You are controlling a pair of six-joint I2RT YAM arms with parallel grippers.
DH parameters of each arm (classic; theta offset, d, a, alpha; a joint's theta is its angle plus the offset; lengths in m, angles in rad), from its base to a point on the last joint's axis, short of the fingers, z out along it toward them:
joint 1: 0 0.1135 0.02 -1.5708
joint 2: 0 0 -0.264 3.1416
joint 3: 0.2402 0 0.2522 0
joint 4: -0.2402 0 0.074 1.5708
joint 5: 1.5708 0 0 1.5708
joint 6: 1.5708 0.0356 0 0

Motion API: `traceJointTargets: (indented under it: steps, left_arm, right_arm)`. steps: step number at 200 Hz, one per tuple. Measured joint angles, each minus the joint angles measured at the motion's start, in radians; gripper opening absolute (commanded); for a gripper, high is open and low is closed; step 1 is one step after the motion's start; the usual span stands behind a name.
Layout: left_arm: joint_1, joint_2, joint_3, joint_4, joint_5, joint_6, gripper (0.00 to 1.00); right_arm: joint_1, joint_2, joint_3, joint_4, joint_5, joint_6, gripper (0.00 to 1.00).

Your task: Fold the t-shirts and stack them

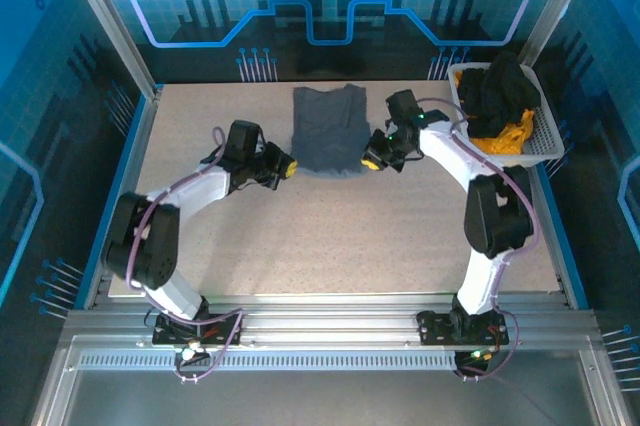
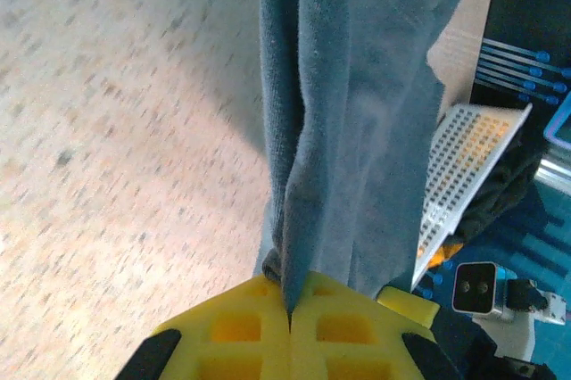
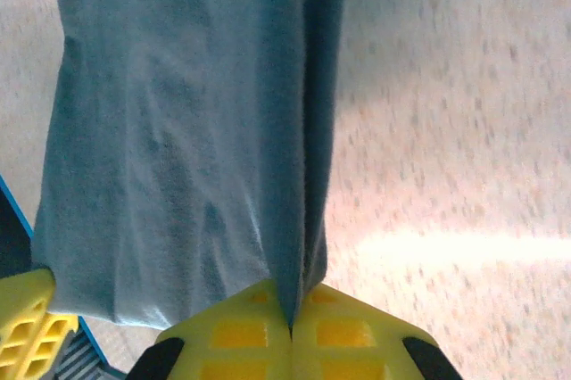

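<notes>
The large slate-grey cloth t-shirt [image 1: 328, 126] lay at the far middle of the table [image 1: 350, 236], long axis running away from the arms, its near corners clamped by the left pincer [image 1: 285, 167] and right pincer [image 1: 372, 159]

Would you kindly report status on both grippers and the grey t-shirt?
Left gripper shut on grey t-shirt, near edge. Right gripper shut on same edge, other corner. White basket apart, far right.

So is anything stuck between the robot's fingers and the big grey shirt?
Nothing visible. The left fingers and right fingers are both pinched shut right on the soft slate-grey cloth t-shirt, at its near edge.
</notes>
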Motion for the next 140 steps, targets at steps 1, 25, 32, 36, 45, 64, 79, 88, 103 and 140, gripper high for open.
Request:
traceJointTargets:
  steps: [1,25,32,36,45,64,79,88,103,140]
  left_arm:
    - [-0.001,-0.005,-0.005,0.001,0.0,0.001,0.0]
    - [-0.045,-0.116,-0.185,-0.018,0.018,0.011,0.0]
    - [-0.063,-0.145,-0.241,-0.029,0.023,0.011,0.0]
    - [-0.074,-0.161,-0.271,-0.034,0.024,0.011,0.0]
    - [-0.099,-0.201,-0.338,-0.058,0.03,0.01,0.0]
    - [-0.157,-0.324,-0.438,-0.113,0.038,0.007,0.0]
    - [-0.196,-0.431,-0.456,-0.151,0.038,0.006,0.0]
    - [-0.211,-0.496,-0.455,-0.16,0.037,0.007,0.0]
    - [-0.221,-0.578,-0.445,-0.181,0.032,0.006,0.0]
    - [-0.224,-0.615,-0.335,-0.213,-0.02,0.007,0.0]
  right_arm:
    - [0.002,-0.005,-0.006,0.001,0.0,0.0,0.0]
    - [0.058,-0.122,-0.221,0.011,-0.002,0.004,0.0]
    - [0.079,-0.152,-0.29,0.009,-0.003,0.01,0.0]
    - [0.09,-0.168,-0.327,0.011,-0.005,0.014,0.0]
    - [0.113,-0.201,-0.402,0.003,-0.009,0.022,0.0]
    - [0.156,-0.295,-0.529,-0.024,-0.026,0.049,0.0]
    - [0.176,-0.391,-0.583,-0.054,-0.04,0.072,0.0]
    - [0.178,-0.446,-0.594,-0.076,-0.043,0.084,0.0]
    - [0.175,-0.523,-0.593,-0.106,-0.042,0.109,0.0]
    - [0.138,-0.57,-0.472,-0.201,-0.038,0.151,0.0]
